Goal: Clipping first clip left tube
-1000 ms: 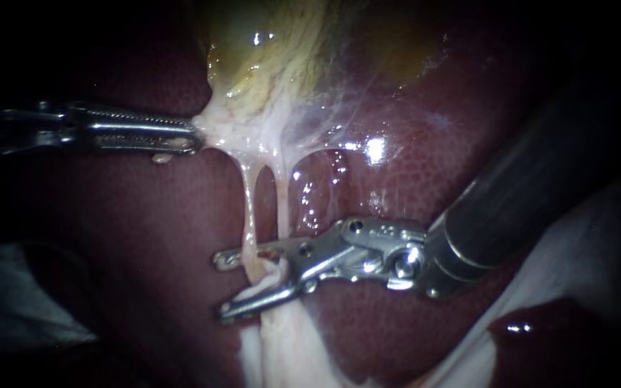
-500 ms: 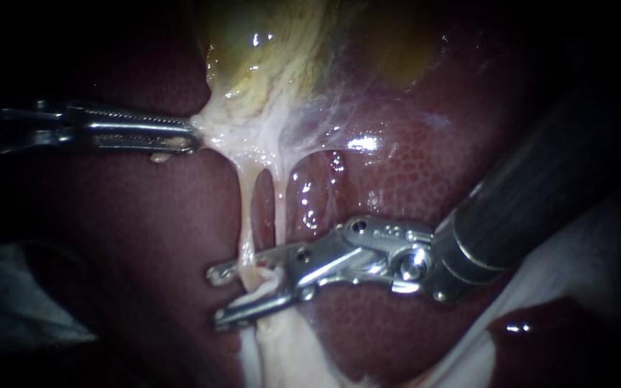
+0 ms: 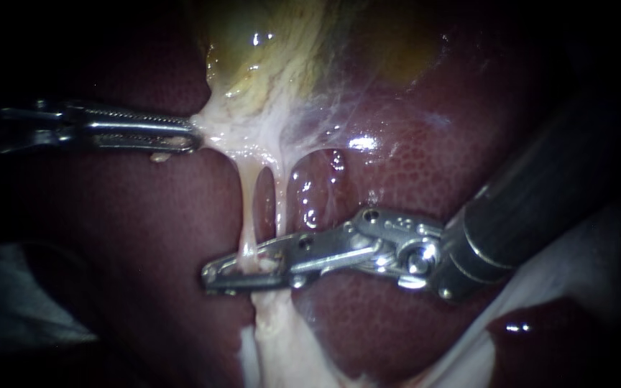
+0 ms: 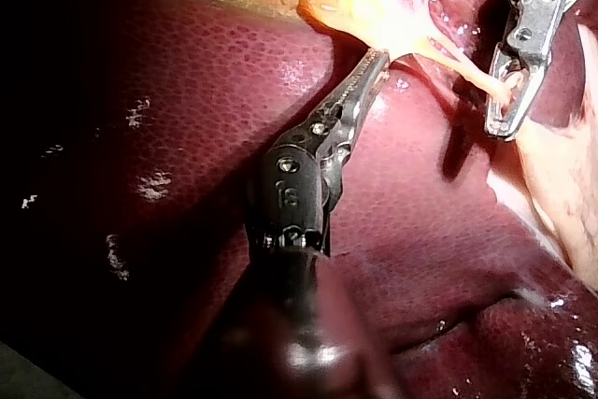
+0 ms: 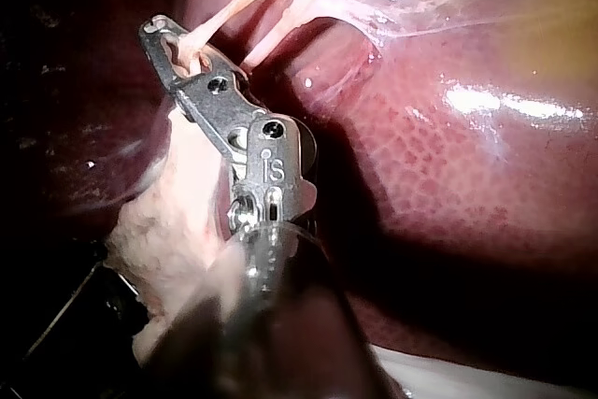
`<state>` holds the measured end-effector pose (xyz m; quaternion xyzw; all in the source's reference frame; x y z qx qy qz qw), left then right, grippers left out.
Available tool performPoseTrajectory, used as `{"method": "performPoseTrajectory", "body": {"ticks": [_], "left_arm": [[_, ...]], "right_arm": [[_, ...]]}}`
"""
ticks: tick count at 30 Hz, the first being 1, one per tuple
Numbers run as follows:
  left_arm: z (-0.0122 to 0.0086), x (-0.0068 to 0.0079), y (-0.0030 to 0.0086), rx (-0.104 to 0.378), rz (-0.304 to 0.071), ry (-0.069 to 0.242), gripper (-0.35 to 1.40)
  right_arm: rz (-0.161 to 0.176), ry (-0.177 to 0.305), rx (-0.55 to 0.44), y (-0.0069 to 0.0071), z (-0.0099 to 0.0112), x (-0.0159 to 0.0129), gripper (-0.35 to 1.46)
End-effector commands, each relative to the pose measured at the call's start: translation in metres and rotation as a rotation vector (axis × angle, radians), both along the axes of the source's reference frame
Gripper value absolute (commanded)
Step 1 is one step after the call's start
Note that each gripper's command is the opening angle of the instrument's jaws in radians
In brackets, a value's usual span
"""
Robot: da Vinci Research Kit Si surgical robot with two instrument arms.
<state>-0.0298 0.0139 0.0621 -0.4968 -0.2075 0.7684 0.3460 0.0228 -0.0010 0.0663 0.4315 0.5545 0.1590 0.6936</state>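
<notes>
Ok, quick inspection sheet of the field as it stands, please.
Surface: liver, wet and glossy, lying under everything.
Job's things: left tube taut; right tube close beside it; gallbladder above both; no clip can be made out.
Clutter: nothing seen.
Instruments: left instrument jaws shut on pale tissue at the gallbladder's lower end; right instrument jaws shut on the left tube, low down.
Cables: nothing seen.
Surroundings: dark beyond the tissue.
</notes>
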Motion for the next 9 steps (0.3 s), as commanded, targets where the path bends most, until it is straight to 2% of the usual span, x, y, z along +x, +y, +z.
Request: {"method": "performPoseTrajectory", "body": {"ticks": [1, 9], "left_arm": [[0.0000, 0.0000, 0.0000, 0.000, -0.001, 0.001, -0.35], [0.0000, 0.0000, 0.0000, 0.000, -0.001, 0.001, -0.35]], "right_arm": [[-0.001, -0.001, -0.002, 0.0000, 0.0002, -0.0001, -0.35], [0.001, -0.002, -0.003, 0.0001, 0.0005, -0.0004, -0.35]]}}
